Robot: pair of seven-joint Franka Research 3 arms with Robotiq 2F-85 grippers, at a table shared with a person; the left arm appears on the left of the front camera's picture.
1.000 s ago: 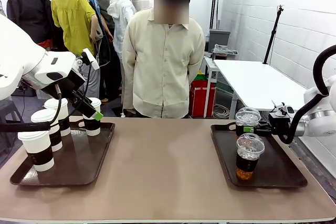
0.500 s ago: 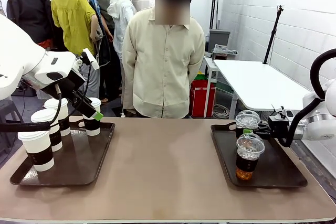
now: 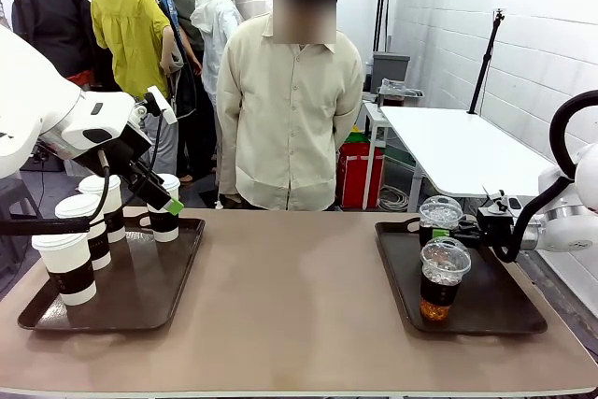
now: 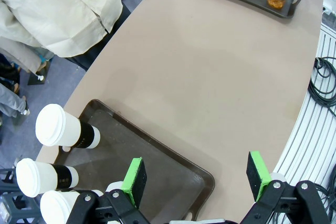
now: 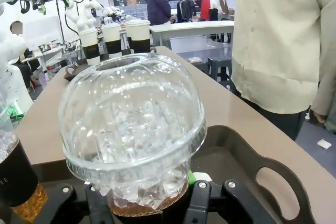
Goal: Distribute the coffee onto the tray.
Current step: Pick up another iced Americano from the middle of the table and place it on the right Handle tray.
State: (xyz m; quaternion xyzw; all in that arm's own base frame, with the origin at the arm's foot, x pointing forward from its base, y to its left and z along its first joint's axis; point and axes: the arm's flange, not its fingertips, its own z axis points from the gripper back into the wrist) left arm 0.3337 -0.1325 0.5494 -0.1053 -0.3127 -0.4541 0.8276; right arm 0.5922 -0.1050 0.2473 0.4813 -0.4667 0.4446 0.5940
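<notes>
Four white-lidded paper cups with brown sleeves [image 3: 86, 229] stand on the left dark tray [image 3: 140, 296]. My left gripper [image 3: 165, 154] hangs open above that tray's far side, holding nothing. The left wrist view shows its green pads [image 4: 135, 179] spread over the tray's edge [image 4: 157, 156], with three paper cups [image 4: 58, 127] at the left. On the right tray [image 3: 495, 310] a clear dome-lidded cup [image 3: 442, 277] stands alone. My right gripper [image 3: 464, 229] is shut on the other clear cup [image 3: 439, 215] at the tray's far left. That cup [image 5: 131, 129] looms in the right wrist view, its base hidden.
A person in a beige shirt [image 3: 290, 91] stands at the far edge, hands out of sight. The brown tabletop [image 3: 290, 306] between the trays is bare. A white table [image 3: 458, 147] stands behind at the right. The right tray's handle [image 5: 273, 182] lies beside the held cup.
My right arm has moved down slightly, and the held clear cup has sunk a little. The left arm and the paper cups have not moved.
</notes>
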